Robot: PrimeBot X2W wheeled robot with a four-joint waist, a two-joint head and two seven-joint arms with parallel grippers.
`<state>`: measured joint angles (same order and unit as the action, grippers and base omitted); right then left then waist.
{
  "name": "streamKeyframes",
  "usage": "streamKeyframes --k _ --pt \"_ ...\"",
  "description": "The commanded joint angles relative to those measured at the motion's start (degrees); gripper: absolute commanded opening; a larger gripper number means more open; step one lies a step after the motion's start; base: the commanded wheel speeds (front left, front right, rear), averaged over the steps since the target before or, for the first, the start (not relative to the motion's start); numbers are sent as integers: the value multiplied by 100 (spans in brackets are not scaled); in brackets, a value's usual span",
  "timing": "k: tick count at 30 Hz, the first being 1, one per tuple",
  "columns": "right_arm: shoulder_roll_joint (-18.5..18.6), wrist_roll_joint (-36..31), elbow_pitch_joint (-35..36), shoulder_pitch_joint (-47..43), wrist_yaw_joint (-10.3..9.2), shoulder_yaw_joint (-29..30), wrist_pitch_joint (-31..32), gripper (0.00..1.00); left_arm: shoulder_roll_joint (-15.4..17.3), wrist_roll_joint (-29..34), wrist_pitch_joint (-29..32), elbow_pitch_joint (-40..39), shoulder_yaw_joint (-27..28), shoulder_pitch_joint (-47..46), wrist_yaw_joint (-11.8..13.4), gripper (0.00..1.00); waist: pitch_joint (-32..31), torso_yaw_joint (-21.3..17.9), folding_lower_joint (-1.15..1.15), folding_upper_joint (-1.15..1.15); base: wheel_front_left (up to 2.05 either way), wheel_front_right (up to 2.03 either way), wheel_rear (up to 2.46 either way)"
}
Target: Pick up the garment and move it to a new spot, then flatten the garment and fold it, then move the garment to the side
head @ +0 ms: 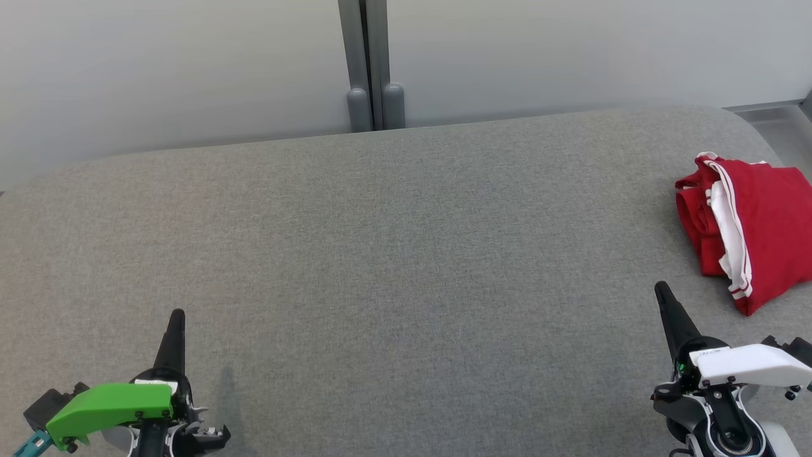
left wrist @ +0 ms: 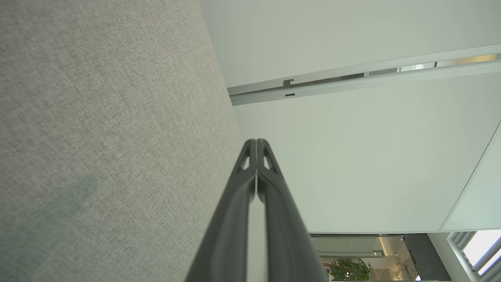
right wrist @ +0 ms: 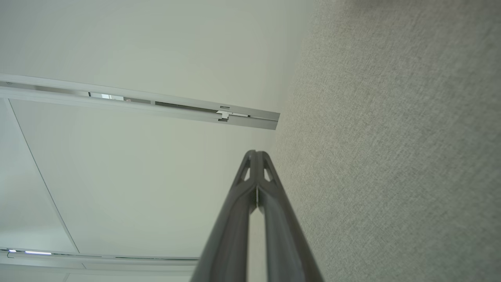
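Observation:
A red garment point(head: 758, 222) with white stripes lies folded in a compact bundle at the far right of the grey fabric surface point(head: 393, 266), partly cut off by the head view's right edge. My right gripper point(head: 661, 291) rests at the lower right, just below and left of the garment, apart from it, fingers pressed together and holding nothing. At the lower left my left gripper point(head: 177, 315) is shut as well, far from the garment. Both wrist views show the closed fingertips point(left wrist: 256, 143) point(right wrist: 256, 153) over grey fabric and pale wall.
A pale wall with a grey vertical post point(head: 371, 70) runs behind the surface's far edge. The surface's rounded right corner point(head: 748, 127) lies just beyond the garment. A wide stretch of bare grey fabric spreads between the two grippers.

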<state>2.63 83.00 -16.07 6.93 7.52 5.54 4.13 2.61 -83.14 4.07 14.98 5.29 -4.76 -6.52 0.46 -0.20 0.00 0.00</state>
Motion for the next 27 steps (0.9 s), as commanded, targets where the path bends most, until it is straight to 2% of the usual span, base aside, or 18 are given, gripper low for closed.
streamKeyframes --k 1,22,27 --pt "33 138 69 -50 -5 31 41 0 40 -134 43 -46 31 -125 -31 0 -2 1 0 0 0 0 0" --pt "39 940 225 -101 -6 111 263 0 45 -934 255 -104 138 -192 -115 0 -27 19 0 0 0 0 0" --pt "39 950 227 -104 -6 111 259 0 45 -936 267 -103 139 -192 -117 0 -28 20 0 0 0 0 0"
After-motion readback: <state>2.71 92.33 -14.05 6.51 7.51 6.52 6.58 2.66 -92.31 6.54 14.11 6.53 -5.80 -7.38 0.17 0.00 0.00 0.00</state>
